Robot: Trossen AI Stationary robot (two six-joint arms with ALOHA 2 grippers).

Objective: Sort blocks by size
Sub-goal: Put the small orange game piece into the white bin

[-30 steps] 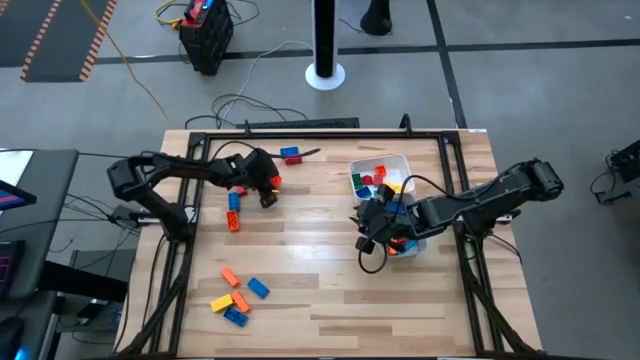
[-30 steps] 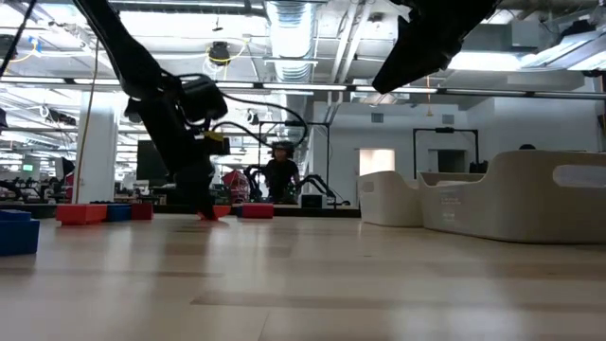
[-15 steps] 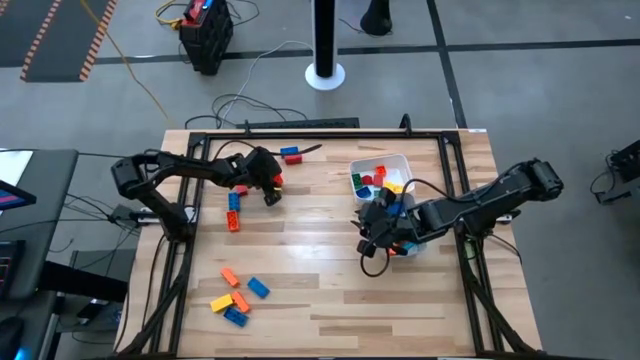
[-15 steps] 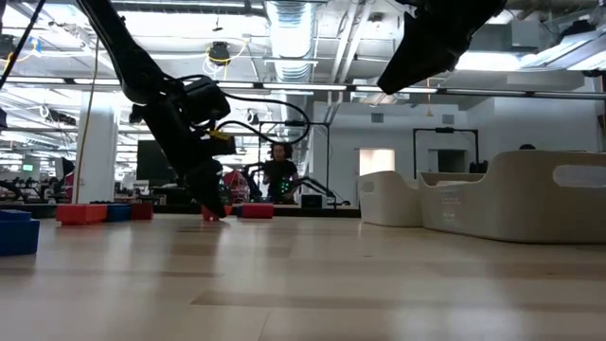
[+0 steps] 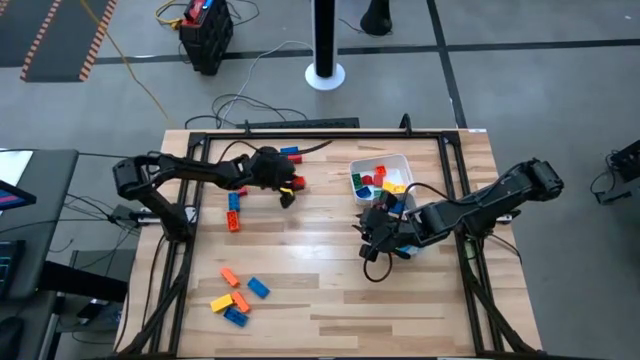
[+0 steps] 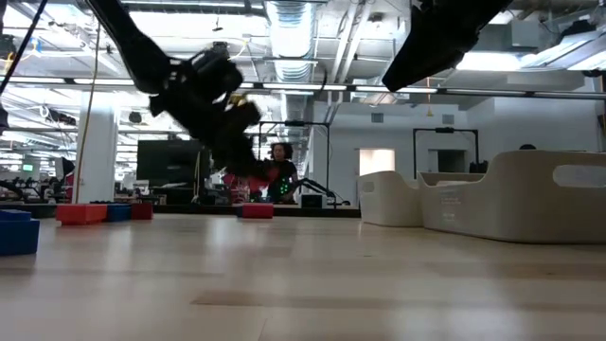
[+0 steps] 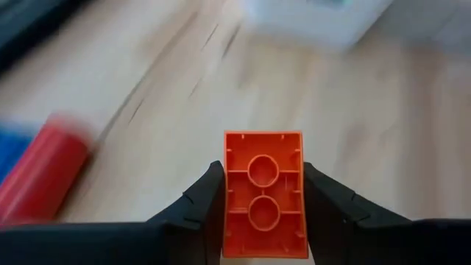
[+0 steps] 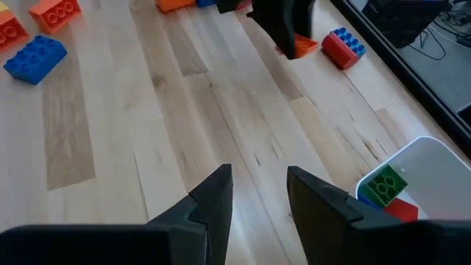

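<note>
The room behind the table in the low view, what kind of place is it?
Probably a robotics lab or workshop: exposed ceiling ducts, another robot arm rig far behind, and a person standing near it.

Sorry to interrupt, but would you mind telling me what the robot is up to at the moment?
It is sorting toy blocks by size. The left hand is shut on an orange block and carries it above the table, near the far side. The right hand hangs empty and open beside the white tub, which already holds several blocks. Other blocks lie loose near the front left of the table.
</note>
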